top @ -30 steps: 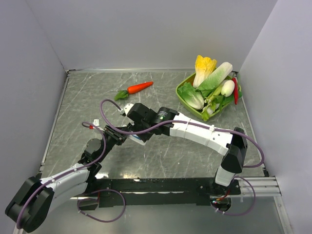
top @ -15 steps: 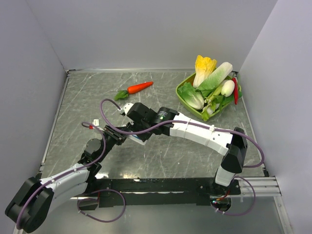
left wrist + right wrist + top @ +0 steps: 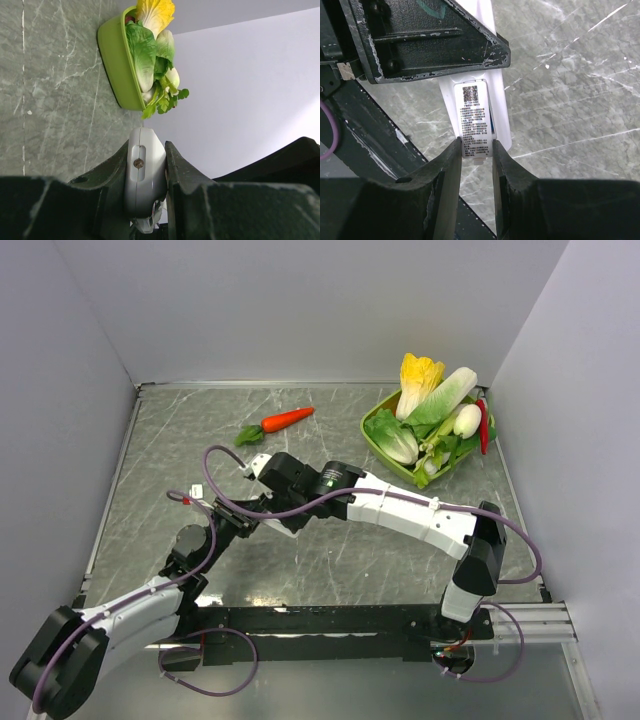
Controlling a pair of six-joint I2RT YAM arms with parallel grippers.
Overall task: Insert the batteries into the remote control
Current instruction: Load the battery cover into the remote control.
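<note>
Scene: two robot arms met left of centre over a grey marbled table [image 3: 350, 560].
Task item: the remote control [image 3: 145, 170], a white bar, sat between both grippers, held by the left one.
Left gripper [image 3: 146, 150]: fingers were clamped on the remote from both sides, w/ its narrow edge facing the cam.
Right gripper [image 3: 476, 145]: fingers were pinched shut on the loose battery cover, the white piece w/ the printed label [image 3: 474, 120].
Battery [image 3: 491, 125]: only a thin blue sliver showed beside the label, inside the remote.
Right wrist cam only: label, blue sliver, and the left gripper's black body above the remote.
Left wrist cam only: the remote's edge w/ a slot and a screw; behind it a green tray [image 3: 116, 70] of leafy veg.
Top cam only: both arms in full, plus an orange carrot [image 3: 287, 419] lying well apart toward the back.
Vs 1 s ago: a blue patch seen at the remote from above now read mostly white; arms had barely shifted.
</note>
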